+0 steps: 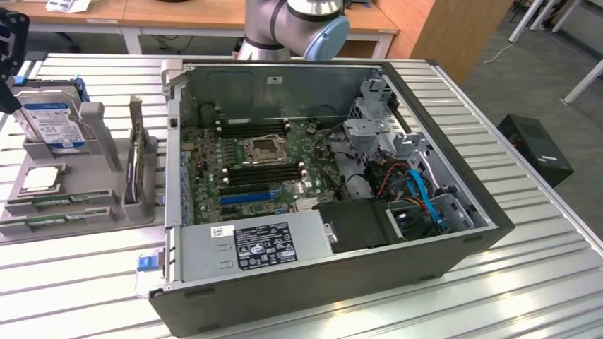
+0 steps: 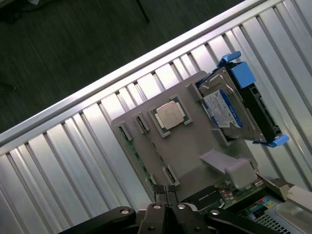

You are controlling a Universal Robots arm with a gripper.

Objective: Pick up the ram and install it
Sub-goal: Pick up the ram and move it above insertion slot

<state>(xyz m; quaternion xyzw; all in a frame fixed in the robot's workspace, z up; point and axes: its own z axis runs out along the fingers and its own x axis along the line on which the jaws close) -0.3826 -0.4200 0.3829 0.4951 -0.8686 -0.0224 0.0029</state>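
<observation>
In the exterior view, the ram (image 1: 42,220) is standing on its long edge at the near edge of a grey holder tray (image 1: 90,183), to the exterior view's left of the open computer case (image 1: 330,282). A silver processor chip (image 1: 39,180) and an upright hard drive (image 1: 55,123) are sitting farther back on the tray. In the wrist view, the gripper (image 2: 168,194) is hanging with its fingers pressed together and gripping nothing, its tips appearing just by one end of the ram, which is standing along the tray's edge beside the chip.
</observation>
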